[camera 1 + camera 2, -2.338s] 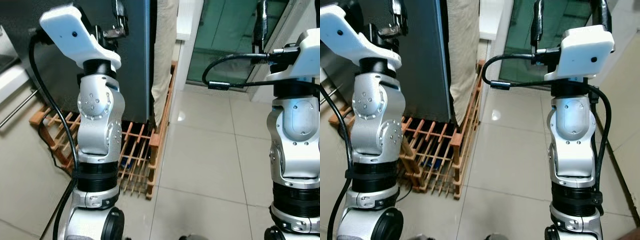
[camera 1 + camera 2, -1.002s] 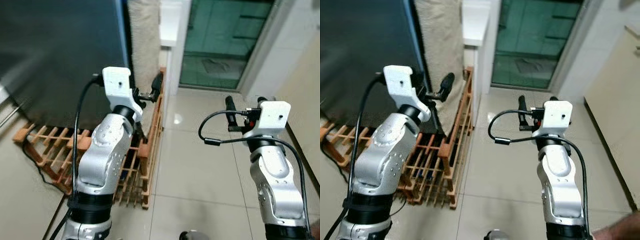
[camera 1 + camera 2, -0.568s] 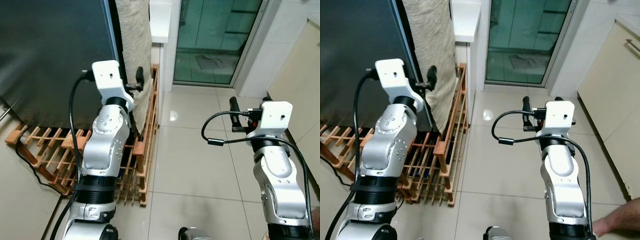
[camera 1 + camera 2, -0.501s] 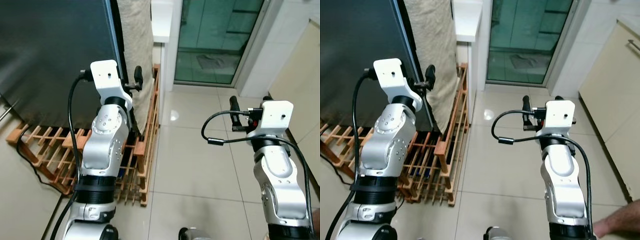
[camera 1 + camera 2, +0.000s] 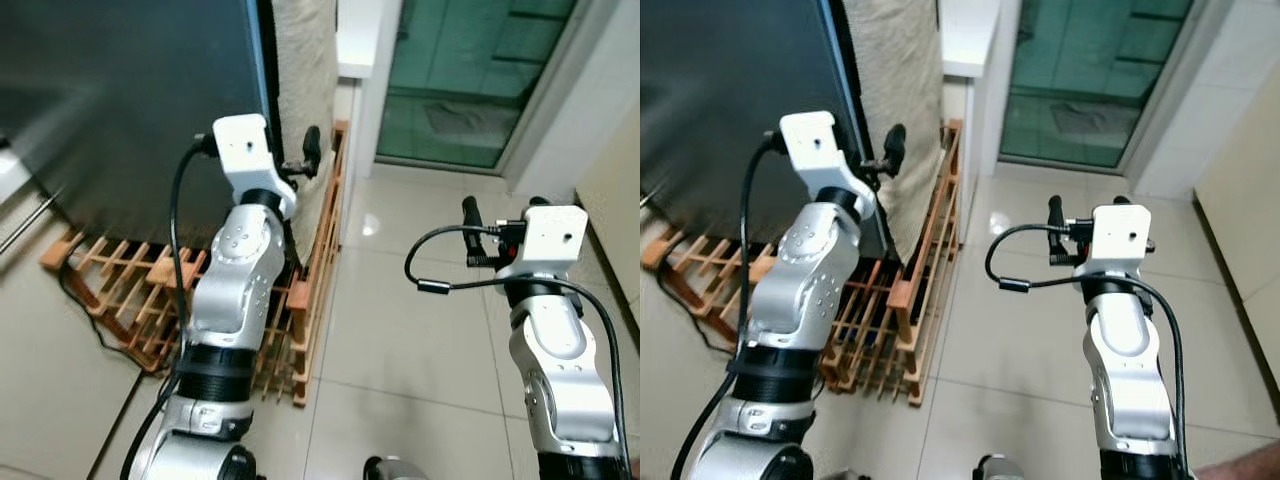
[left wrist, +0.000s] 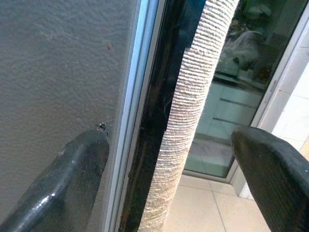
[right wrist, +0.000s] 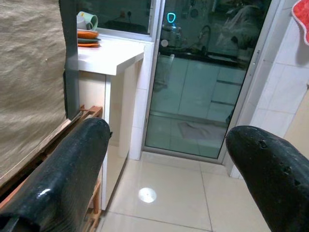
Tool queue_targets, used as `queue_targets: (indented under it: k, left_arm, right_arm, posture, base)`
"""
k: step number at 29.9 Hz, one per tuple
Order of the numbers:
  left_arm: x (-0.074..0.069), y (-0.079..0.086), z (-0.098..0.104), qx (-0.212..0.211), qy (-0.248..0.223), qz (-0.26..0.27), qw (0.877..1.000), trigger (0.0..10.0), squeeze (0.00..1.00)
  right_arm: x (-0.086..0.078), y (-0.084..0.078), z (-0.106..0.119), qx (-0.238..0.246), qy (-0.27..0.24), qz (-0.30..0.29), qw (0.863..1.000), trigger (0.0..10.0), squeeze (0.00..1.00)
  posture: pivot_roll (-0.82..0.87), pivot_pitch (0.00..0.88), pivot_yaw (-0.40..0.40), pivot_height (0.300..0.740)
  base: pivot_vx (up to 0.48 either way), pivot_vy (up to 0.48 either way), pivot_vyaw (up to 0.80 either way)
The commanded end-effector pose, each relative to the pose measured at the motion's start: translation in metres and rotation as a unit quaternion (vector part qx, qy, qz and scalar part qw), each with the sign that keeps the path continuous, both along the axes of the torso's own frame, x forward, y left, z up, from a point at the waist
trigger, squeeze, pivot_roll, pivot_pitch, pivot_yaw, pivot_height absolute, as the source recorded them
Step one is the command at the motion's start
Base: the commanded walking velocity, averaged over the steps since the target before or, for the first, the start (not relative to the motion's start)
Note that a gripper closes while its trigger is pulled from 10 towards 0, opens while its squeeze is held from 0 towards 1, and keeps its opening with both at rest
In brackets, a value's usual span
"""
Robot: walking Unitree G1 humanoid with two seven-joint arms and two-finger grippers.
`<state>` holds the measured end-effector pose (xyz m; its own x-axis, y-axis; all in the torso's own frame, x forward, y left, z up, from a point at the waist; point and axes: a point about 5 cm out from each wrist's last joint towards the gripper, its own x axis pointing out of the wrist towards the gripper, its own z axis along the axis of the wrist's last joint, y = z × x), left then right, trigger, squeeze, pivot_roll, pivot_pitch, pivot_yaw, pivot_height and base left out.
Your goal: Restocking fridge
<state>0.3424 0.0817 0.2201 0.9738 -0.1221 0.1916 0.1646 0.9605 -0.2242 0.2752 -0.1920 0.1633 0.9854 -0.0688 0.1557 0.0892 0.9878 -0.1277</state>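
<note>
At your ten o'clock stands the fridge (image 5: 120, 90), a tall dark grey box with its long axis upright and its matte door facing you. A pale metal strip runs down the door's right edge (image 6: 140, 96). The fridge rests on a wooden slatted rack (image 5: 130, 290) on the tiled floor (image 5: 400, 330). A beige woven cloth (image 5: 305, 70) hangs just beside that edge.

Your left gripper (image 6: 169, 164) is raised at eleven o'clock, fingers spread wide, one finger (image 6: 77, 179) over the door face and the other past the cloth, holding nothing. At twelve o'clock is a green glass door (image 5: 470, 90). Your right gripper (image 7: 169, 159) is up at two o'clock, also wide open and empty.

Compared with half a second ago, the arms hold much the same pose; the camera has shifted slightly.
</note>
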Motion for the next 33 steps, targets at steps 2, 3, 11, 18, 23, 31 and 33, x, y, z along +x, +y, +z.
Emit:
queue_targets:
  k: [2,3,11,18,23,31,33]
  left_arm:
    - [0.0,-0.005,0.014,-0.008,-0.011,-0.023,1.0,10.0,0.0]
    - [0.0,-0.005,0.014,-0.008,-0.011,-0.023,1.0,10.0,0.0]
    - [-0.009,-0.003,0.007,-0.017,0.013,-0.042,0.999,10.0,0.0]
    - [-0.001,-0.003,0.003,-0.008,0.016,-0.015,1.0,10.0,0.0]
    - [0.006,-0.024,-0.009,-0.005,0.03,-0.024,0.999,10.0,0.0]
    - [0.008,-0.055,-0.01,-0.045,0.036,-0.141,0.988,10.0,0.0]
    - [0.007,-0.06,-0.009,-0.047,0.028,-0.171,0.984,10.0,0.0]
  right_arm:
    - [-0.003,-0.005,0.007,-0.007,-0.008,-0.01,1.0,10.0,0.18]
    - [-0.003,-0.005,0.007,-0.007,-0.008,-0.01,1.0,10.0,0.18]
    - [-0.006,-0.007,0.004,-0.009,-0.002,-0.015,1.0,10.0,0.18]
    - [-0.005,-0.005,0.002,-0.008,0.003,-0.012,1.0,10.0,0.18]
    - [-0.003,-0.002,0.003,-0.008,0.002,-0.008,1.0,10.0,0.18]
    - [-0.007,-0.008,0.005,-0.006,-0.002,-0.019,1.0,10.0,0.18]
    - [-0.008,-0.008,0.005,-0.003,-0.002,-0.019,1.0,10.0,0.18]
  posture:
    - [-0.21,0.104,0.043,0.732]
    - [-0.21,0.104,0.043,0.732]
    - [-0.21,0.113,0.04,0.732]
    - [-0.21,0.115,0.033,0.732]
    - [-0.22,0.118,0.034,0.732]
    - [-0.24,0.122,0.043,0.732]
    - [-0.24,0.122,0.043,0.732]
  base:
    - [0.0,0.0,0.0]
    - [0.0,0.0,0.0]
    - [0.0,0.0,0.0]
    - [0.0,0.0,0.0]
    - [0.0,0.0,0.0]
    - [0.0,0.0,0.0]
    - [0.0,0.0,0.0]
